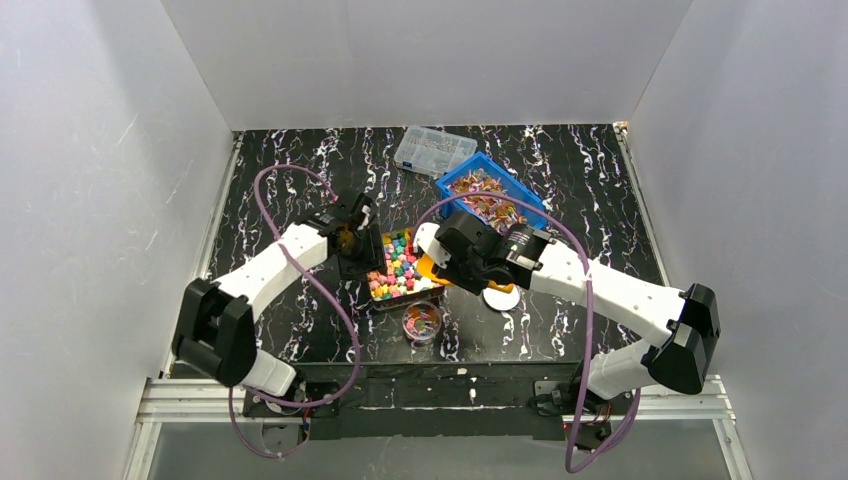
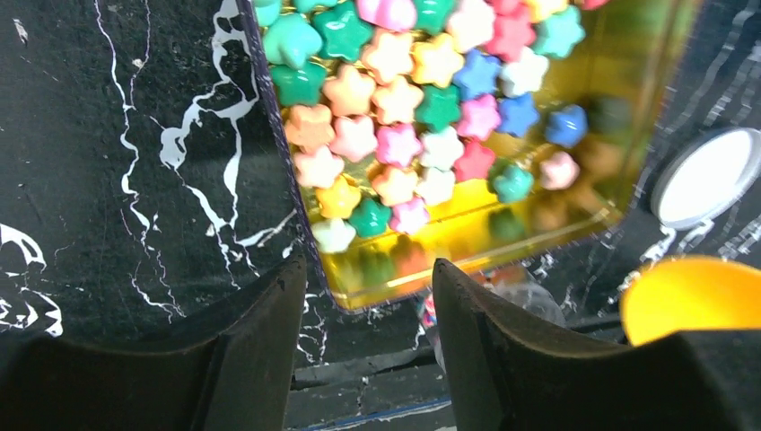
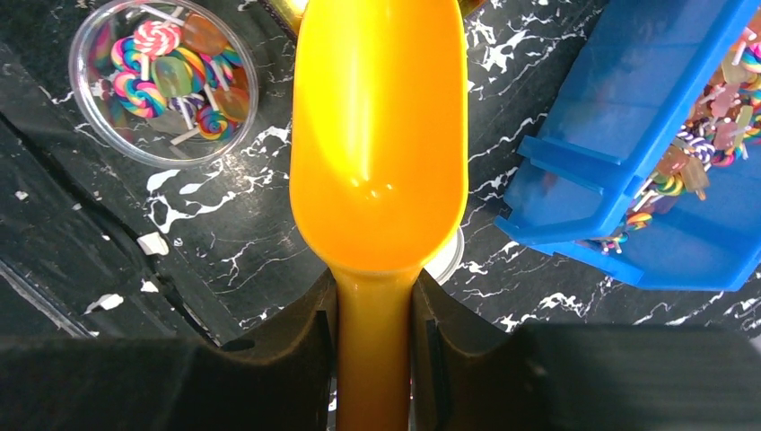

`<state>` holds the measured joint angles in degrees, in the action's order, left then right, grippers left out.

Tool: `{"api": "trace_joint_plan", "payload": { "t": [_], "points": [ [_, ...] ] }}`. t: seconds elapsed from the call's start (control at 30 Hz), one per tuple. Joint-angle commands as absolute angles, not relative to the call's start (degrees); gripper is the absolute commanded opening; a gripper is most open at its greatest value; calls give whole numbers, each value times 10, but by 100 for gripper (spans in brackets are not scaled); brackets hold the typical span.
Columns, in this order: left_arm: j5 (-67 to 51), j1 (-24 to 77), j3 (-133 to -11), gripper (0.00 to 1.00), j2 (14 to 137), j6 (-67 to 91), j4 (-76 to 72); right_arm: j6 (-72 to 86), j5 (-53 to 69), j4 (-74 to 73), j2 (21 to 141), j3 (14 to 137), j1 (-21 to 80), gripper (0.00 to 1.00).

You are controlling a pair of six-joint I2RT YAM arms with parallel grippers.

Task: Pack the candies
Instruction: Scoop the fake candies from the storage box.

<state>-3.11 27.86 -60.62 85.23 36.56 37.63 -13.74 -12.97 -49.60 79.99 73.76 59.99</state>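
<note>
**Left side.** We are finding the left gripper (image 2: 368,278) with its fingers (image 2: 260,359) standing apart, straddling the near corner of the gold tin (image 2: 619,108). We are seeing no grip on it. The tin is sitting on the tabletop (image 2: 108,162). The star candies (image 2: 395,99) are heaped toward 11 o'clock in it, and the floor is bare toward 2 o'clock.

**Right side.** The fingers of the right gripper (image 3: 375,296) are clamping the handle of the yellow scoop (image 3: 377,135). Its bowl is empty and pointing to 12 o'clock. A clear cup (image 3: 242,117) is standing at 10 o'clock from the bowl and holding lollipops (image 3: 148,40). A blue bin (image 3: 619,108) with more wrapped candies is lying at 3 o'clock. A white lid (image 2: 709,175) is resting just beside the tin.

**Judgement.**
- We are reading the step in hand as scooping star candies from the tin.
- We are advising that the left fingers close on the tin wall first, so the tin is not sliding under the push.
- The scoop should enter low over the bare floor, drive into the heap, lift level, and tip only over the cup.
</note>
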Motion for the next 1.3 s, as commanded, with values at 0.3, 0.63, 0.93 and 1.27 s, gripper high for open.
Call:
{"api": "trace_joint_plan", "payload": {
  "t": [0.3,0.63,0.93,1.27],
  "points": [
    [-203,278,-633,60,713,303,421,-150,-39,-447,764,757,598,1],
    [-232,278,-629,62,700,290,416,-139,36,-415,737,749,598,1],
    [-235,278,-618,62,708,292,411,-128,64,-383,706,748,598,1],
    [-247,278,-597,60,701,285,402,-102,26,-312,669,753,598,1]
  ]
}}
